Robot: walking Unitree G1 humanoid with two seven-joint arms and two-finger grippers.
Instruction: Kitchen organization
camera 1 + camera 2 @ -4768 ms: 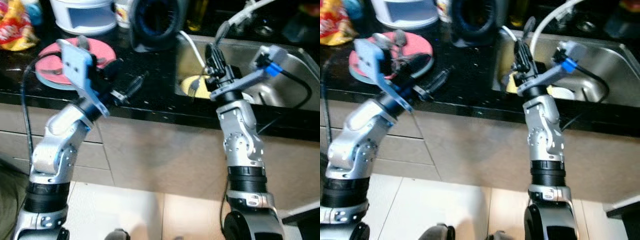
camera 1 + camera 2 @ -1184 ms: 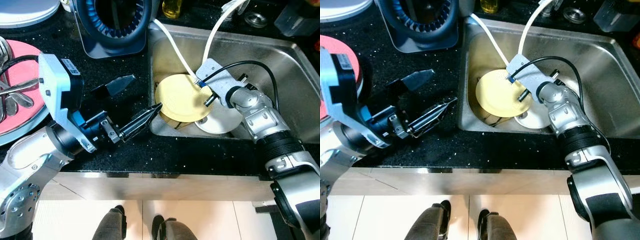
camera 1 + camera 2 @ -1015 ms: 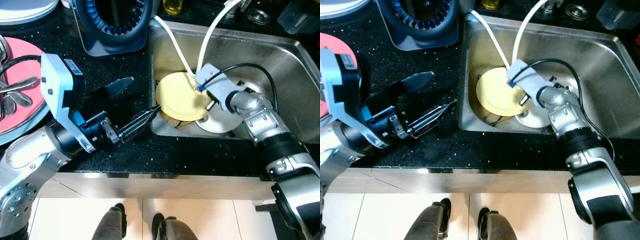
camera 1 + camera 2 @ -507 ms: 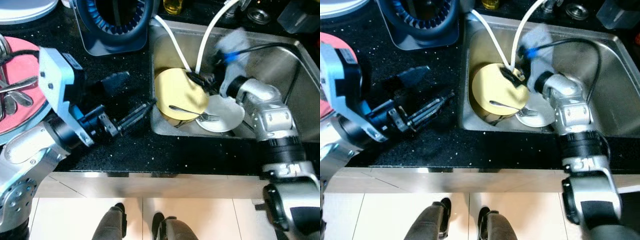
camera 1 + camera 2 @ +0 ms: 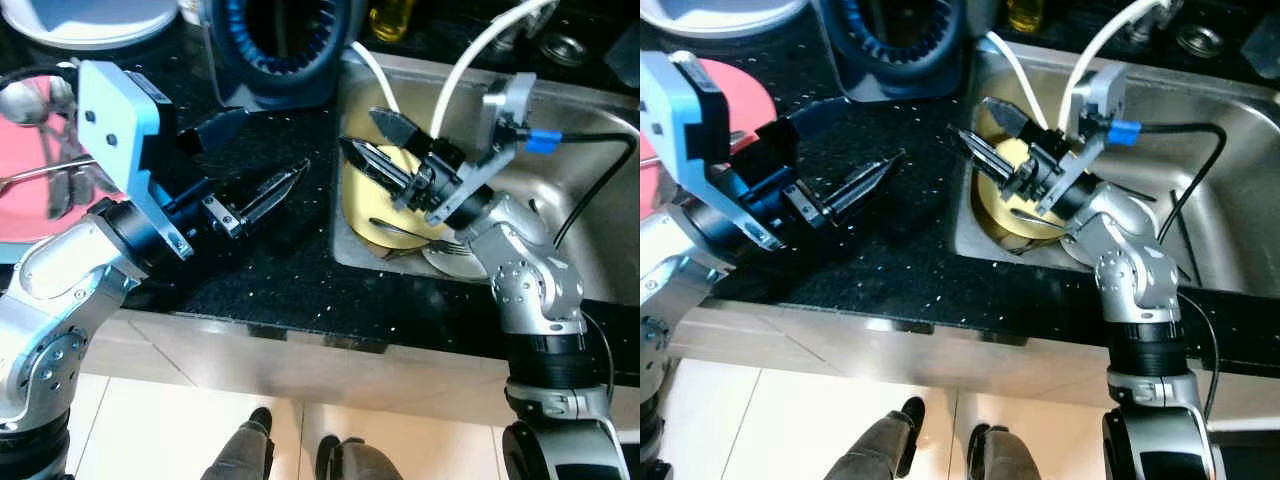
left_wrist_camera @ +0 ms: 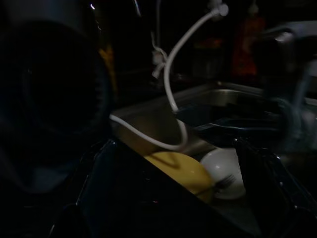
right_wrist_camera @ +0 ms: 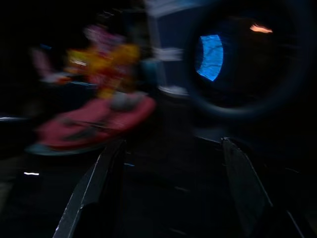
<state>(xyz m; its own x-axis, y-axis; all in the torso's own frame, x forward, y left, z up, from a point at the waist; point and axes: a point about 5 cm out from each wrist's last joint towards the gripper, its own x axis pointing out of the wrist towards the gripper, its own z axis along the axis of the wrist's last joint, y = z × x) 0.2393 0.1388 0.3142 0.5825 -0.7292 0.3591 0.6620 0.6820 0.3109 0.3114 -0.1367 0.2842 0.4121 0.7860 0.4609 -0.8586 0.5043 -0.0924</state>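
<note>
A kitchen seen from above. Nearest, pale floor tiles and a person's feet sit below a beige cabinet front. Above that runs a black speckled worktop with a steel sink set into it.

The left gripper hovers low over the worktop, its two fingers spread apart and empty, tips aimed toward the sink. The right gripper hangs over the sink's near corner, its fingers also parted with nothing between them, tips aimed back toward the worktop.

Just beneath the right fingers, inside the sink, lies a yellow plate. A fork rests across it onto a white dish beside it. A white hose loops down into the sink and back up past the right fingers.

Beyond the left fingers stands a dark blue round appliance. To the far side of the left arm sits a pink plate holding spoons, with a white container behind it.
</note>
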